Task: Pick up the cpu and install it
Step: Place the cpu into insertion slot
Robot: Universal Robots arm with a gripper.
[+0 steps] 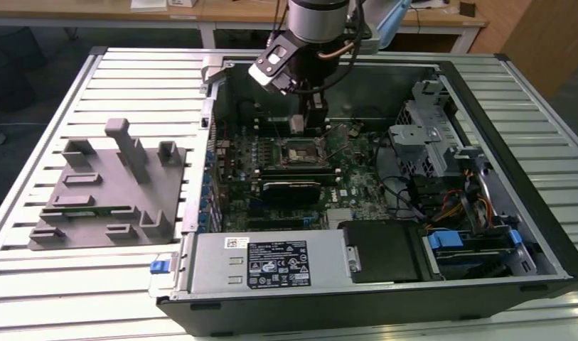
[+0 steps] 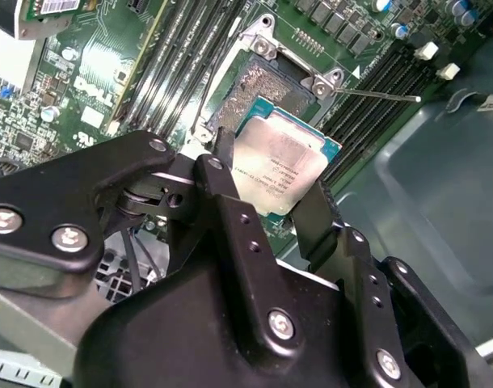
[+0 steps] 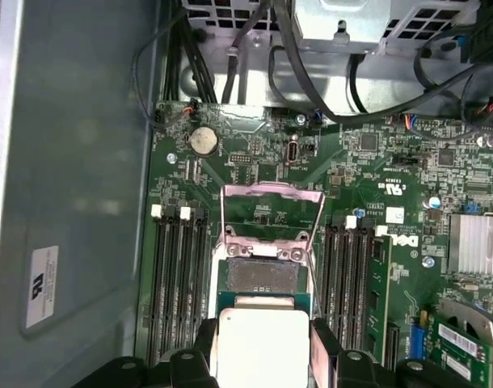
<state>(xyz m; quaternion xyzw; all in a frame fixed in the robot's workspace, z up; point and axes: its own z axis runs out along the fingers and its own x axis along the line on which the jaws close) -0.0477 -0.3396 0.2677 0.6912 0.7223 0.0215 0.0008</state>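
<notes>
Silvery metal showed between the fingers of the gripper (image 2: 269, 174): I had the cpu (image 2: 288, 158) clamped by two opposite edges, its lid bare and a thin green rim showing at the corners. The jaws stood about half open, closed on the cpu and on nothing else.

From the exterior view I judged the cpu to hang inside the case (image 1: 516, 128), clear of the board (image 1: 350, 177) and not yet seated. It sat a little off the socket (image 1: 300, 151), towards the board's far edge.

The second wrist view gave me the relation that mattered. The socket lay bare just beyond the cpu, and its frame partly disappeared behind the cpu's far edge. The cpu's sides ran roughly parallel with the frame, but it looked tilted against the board rather than flat to it. I could not tell how much air was left between them.

In the first wrist view the load plate (image 3: 271, 212) stood swung open on the socket's far side, away from the gripper. Memory slots (image 3: 175, 275) flanked the socket on both sides, just beside the fingers' line.
</notes>
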